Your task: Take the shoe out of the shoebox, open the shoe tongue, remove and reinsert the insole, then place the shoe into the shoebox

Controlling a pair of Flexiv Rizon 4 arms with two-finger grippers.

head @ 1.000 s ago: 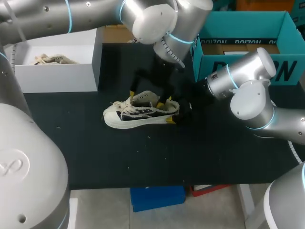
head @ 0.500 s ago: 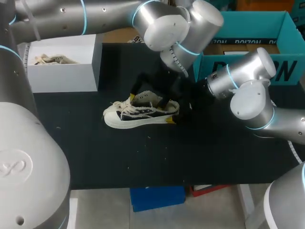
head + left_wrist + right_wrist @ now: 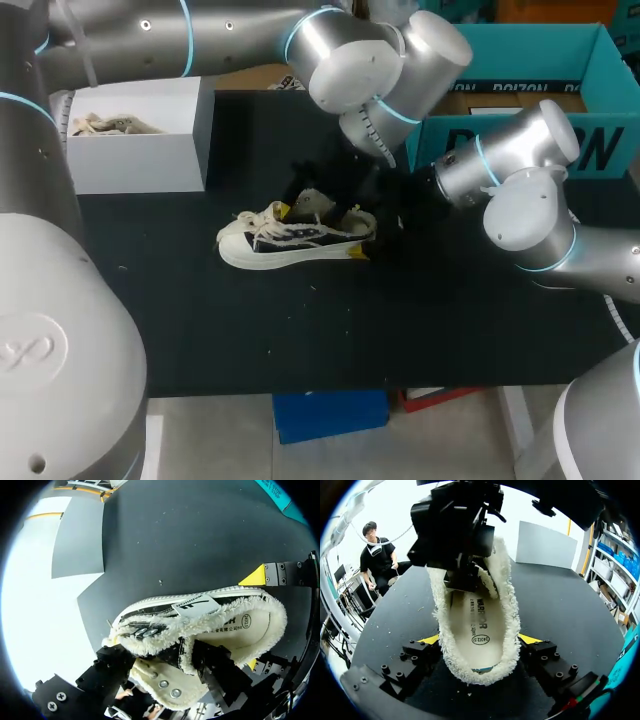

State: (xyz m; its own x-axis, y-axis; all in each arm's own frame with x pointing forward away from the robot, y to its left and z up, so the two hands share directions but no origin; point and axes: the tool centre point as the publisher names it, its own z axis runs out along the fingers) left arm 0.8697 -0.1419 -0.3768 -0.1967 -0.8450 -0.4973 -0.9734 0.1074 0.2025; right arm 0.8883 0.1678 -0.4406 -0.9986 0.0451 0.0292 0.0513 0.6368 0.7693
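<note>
A cream and black low shoe (image 3: 290, 240) lies on its sole on the black table top, toe to the left. My right gripper (image 3: 355, 232) is shut on its heel, one yellow tip at each side (image 3: 479, 640). The printed insole (image 3: 477, 622) lies inside the fuzzy-edged opening. My left gripper (image 3: 310, 208) hangs from above over the lacing. Its black fingers (image 3: 117, 662) press from both sides on the tongue and eyelet flap (image 3: 170, 677). The right gripper's yellow tip (image 3: 256, 575) shows beside the heel.
A teal shoebox (image 3: 520, 140) stands open at the back right, close behind my right arm. A white box (image 3: 130, 150) at the back left holds another cream shoe (image 3: 105, 125). Bare black table top (image 3: 300, 330) lies in front of the shoe.
My left gripper has come down onto the shoe's opening and its fingers have drawn together on the tongue. The shoe and my right arm have stayed put.
</note>
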